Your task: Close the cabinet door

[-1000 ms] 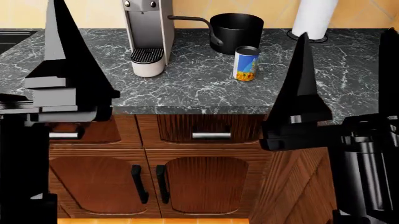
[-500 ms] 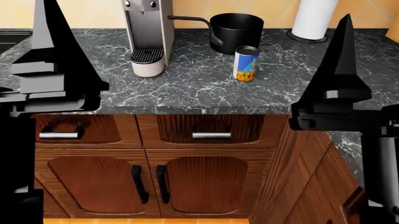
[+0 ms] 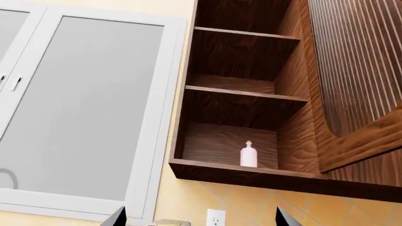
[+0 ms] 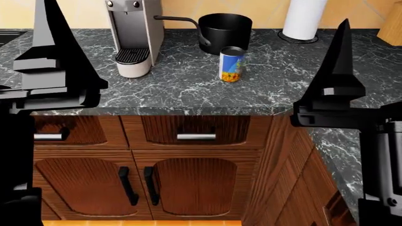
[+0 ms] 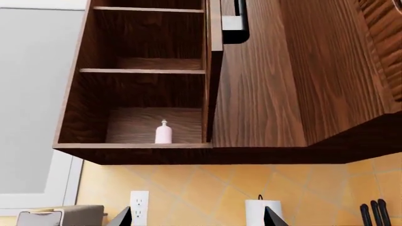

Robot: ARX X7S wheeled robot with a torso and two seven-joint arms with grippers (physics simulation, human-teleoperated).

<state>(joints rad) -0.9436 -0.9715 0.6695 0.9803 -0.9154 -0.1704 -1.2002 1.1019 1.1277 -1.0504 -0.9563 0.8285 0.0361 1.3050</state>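
Since the head view slid a little to the right over the last half second, everything on the bench (image 4: 188, 94) now sits further left in frame, so your base or torso is creeping rightward while both arms hold upright. That puts you nearer the wall cabinet (image 3: 242, 169), whose open door (image 3: 355, 70) swings out beside the shelves, still far from shut. Your left gripper (image 3: 199, 217) and right gripper (image 5: 196, 215) show jaws spread wide, gripping nothing. On the lowest shelf near its front edge stands a small bottle (image 5: 163, 133). You likely need more reach before pushing.
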